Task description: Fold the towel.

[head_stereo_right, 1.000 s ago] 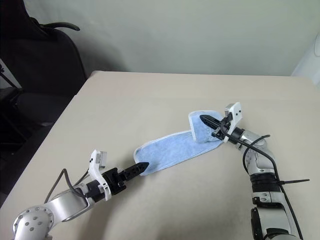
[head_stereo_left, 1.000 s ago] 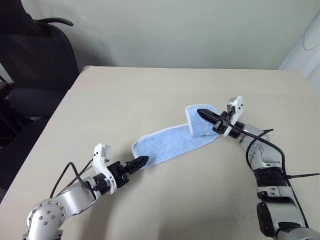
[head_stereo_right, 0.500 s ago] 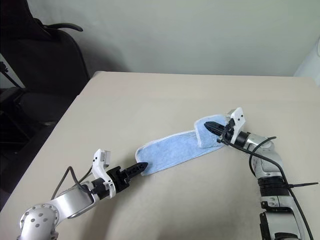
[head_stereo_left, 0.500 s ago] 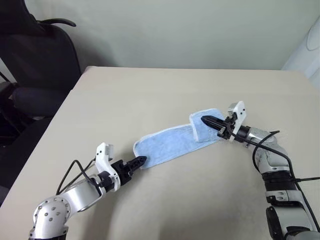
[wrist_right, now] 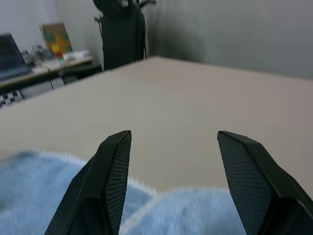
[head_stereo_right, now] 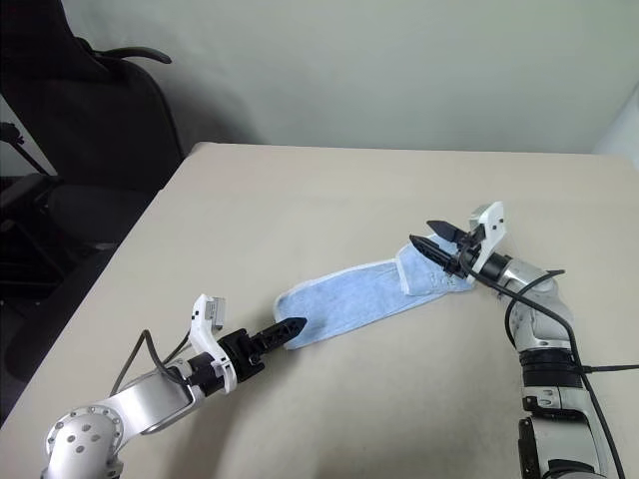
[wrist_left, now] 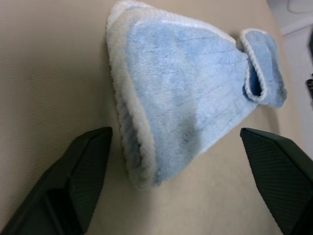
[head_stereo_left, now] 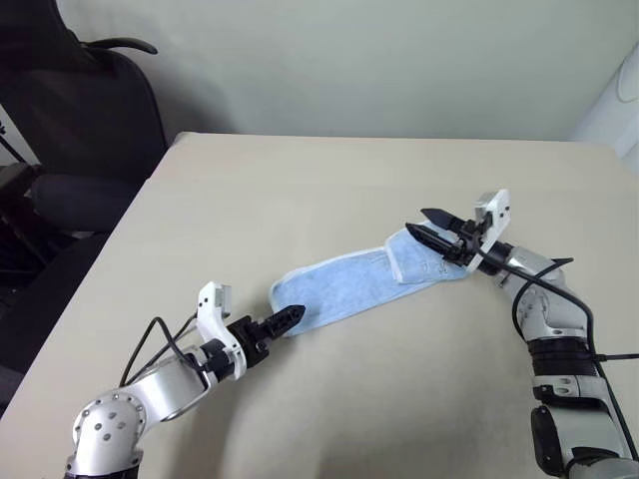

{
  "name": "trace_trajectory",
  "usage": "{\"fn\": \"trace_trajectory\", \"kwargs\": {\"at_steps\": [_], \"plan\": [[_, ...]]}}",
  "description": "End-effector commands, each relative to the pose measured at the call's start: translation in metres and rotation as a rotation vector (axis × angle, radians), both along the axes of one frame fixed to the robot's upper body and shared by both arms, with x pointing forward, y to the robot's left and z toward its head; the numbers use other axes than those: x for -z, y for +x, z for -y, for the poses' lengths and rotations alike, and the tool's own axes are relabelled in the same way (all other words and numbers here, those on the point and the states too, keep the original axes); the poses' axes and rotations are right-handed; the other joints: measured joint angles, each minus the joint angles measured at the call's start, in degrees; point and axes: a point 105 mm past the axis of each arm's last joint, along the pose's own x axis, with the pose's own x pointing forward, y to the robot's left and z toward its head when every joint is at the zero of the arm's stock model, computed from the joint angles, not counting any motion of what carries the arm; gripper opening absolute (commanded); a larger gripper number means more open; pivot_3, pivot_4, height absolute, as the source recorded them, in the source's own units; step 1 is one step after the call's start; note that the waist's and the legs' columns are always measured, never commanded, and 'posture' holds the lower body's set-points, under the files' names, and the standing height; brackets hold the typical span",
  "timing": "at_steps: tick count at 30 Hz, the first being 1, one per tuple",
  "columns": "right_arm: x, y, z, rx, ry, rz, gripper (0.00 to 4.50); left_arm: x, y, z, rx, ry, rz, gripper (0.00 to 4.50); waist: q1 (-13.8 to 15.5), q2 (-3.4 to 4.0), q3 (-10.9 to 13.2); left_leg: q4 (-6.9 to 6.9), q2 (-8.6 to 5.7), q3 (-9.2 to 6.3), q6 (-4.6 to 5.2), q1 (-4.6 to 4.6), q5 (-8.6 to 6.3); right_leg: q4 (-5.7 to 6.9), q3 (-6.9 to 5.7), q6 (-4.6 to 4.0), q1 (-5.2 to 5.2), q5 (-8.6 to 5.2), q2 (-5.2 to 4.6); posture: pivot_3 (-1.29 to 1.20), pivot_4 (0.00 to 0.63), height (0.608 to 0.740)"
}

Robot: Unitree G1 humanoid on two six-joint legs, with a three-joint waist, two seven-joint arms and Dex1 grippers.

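Note:
The towel [head_stereo_left: 344, 284], a light-blue terry strip with a white hem, lies slanted across the middle of the beige table [head_stereo_left: 300, 170]. Its right end is folded back on itself into a short flap [head_stereo_left: 414, 257]. My left gripper [head_stereo_left: 293, 316] is open and low at the towel's near left end; in the left wrist view its jaws [wrist_left: 174, 130] spread wide on either side of that end of the towel [wrist_left: 186, 93]. My right gripper [head_stereo_left: 427, 226] is open just above the flap with nothing between its fingers [wrist_right: 115, 166]; the towel [wrist_right: 39, 196] lies below them.
A black office chair [head_stereo_left: 80, 110] stands off the table's far left corner. A pale wall runs behind the table's far edge. The right wrist view shows a desk with clutter [wrist_right: 44, 58] beyond the table.
My right gripper has opened, let go of the towel's right end and drawn back to the right and slightly up. The flap now lies on the towel. The left arm has kept its place.

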Motion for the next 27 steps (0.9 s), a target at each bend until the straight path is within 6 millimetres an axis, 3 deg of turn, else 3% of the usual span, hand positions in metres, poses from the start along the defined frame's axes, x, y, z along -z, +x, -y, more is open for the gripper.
{"fn": "trace_trajectory", "kwargs": {"at_steps": [1, 3, 6, 12, 19, 22, 25, 27], "plan": [[-0.028, -0.004, -0.002, -0.01, 0.053, 0.079, 2.95, 0.031, -0.003, 0.003, -0.011, 0.021, -0.125, 4.44, 0.1, 0.01, 0.0, 0.0, -0.04, -0.08, 0.01, 0.0, 0.01, 0.0, 0.0, -0.01, 0.04, -0.02, 0.0, 0.0, 0.15, 0.74], [-0.03, -0.005, -0.002, -0.011, 0.06, 0.081, 2.95, 0.03, -0.002, 0.004, -0.017, 0.013, -0.121, 4.44, 0.1, 0.01, 0.0, 0.0, -0.1, -0.22, 0.01, 0.0, 0.02, 0.0, 0.0, -0.02, 0.09, -0.04, 0.0, 0.0, 0.15, 0.74], [-0.03, -0.006, -0.002, -0.008, 0.061, 0.08, 2.95, 0.029, 0.0, 0.003, -0.025, 0.008, -0.115, 3.89, 0.1, 0.02, 0.0, 0.0, -0.18, -0.36, 0.01, 0.0, 0.03, -0.01, 0.0, 0.0, 0.17, -0.08, 0.01, 0.0, 0.15, 0.74], [-0.028, -0.004, -0.002, 0.003, 0.051, 0.08, 2.95, 0.03, -0.004, 0.0, 0.002, 0.051, -0.106, 1.84, -0.1, -0.03, 0.1, 0.0, -0.21, -0.37, -0.02, -0.03, 0.05, -0.01, 0.02, 0.02, 0.14, -0.09, 0.03, 0.0, 0.15, 0.74], [-0.024, -0.004, -0.006, 0.004, 0.052, 0.079, 2.95, 0.033, -0.004, -0.012, -0.045, 0.045, -0.122, 1.84, -0.6, -0.06, 0.1, -0.01, -0.24, -0.38, -0.04, -0.12, 0.06, -0.01, 0.08, 0.06, 0.03, -0.09, 0.05, 0.0, 0.15, 0.74], [-0.023, -0.005, -0.007, 0.006, 0.054, 0.079, 2.95, 0.03, -0.001, -0.014, -0.06, 0.024, -0.106, 1.22, -0.8, -0.06, 0.1, -0.03, -0.24, -0.39, -0.04, -0.12, 0.06, -0.01, 0.09, 0.07, 0.02, -0.1, 0.05, 0.0, 0.15, 0.74], [-0.022, -0.005, -0.008, 0.009, 0.055, 0.081, 2.95, 0.028, -0.001, -0.013, -0.057, 0.018, -0.095, 0.14, -1.1, -0.13, 0.2, -0.07, -0.23, -0.4, -0.05, -0.14, 0.06, -0.01, 0.1, 0.07, -0.02, -0.1, 0.05, 0.0, 0.15, 0.74], [-0.022, -0.004, -0.008, 0.013, 0.057, 0.083, 2.95, 0.024, 0.0, -0.012, -0.056, 0.006, -0.081, 0.03, -1.2, -0.17, 0.2, -0.09, -0.23, -0.4, -0.08, -0.19, 0.08, -0.02, 0.11, 0.07, -0.08, -0.1, 0.06, 0.0, 0.15, 0.74]]}}
